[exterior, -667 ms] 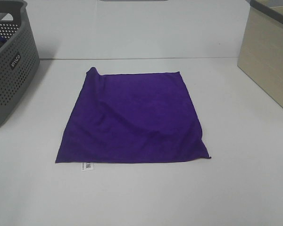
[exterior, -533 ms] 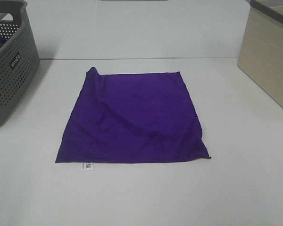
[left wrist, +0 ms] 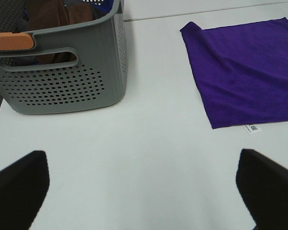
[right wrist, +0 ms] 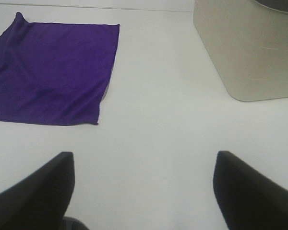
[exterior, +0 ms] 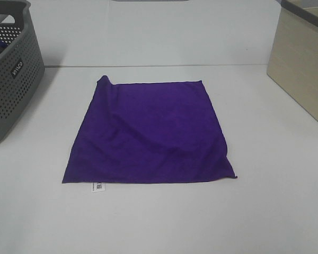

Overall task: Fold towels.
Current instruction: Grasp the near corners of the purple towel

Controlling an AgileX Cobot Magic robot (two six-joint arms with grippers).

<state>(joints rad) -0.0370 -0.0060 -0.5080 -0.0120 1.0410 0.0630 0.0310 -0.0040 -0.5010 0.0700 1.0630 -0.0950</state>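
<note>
A deep purple towel (exterior: 148, 132) lies spread flat on the white table, roughly square, with its far left corner curled over. A small white tag (exterior: 98, 187) sticks out at its near left corner. The towel also shows in the left wrist view (left wrist: 245, 72) and in the right wrist view (right wrist: 48, 72). Neither gripper shows in the exterior high view. My left gripper (left wrist: 141, 191) is open and empty over bare table, well short of the towel. My right gripper (right wrist: 144, 191) is open and empty, also short of the towel.
A grey perforated basket (exterior: 10, 69) stands at the left and holds brown cloth (left wrist: 53, 14). A beige bin (exterior: 302, 63) stands at the right; it also shows in the right wrist view (right wrist: 245, 48). The table's (exterior: 159, 222) back edge runs behind the towel.
</note>
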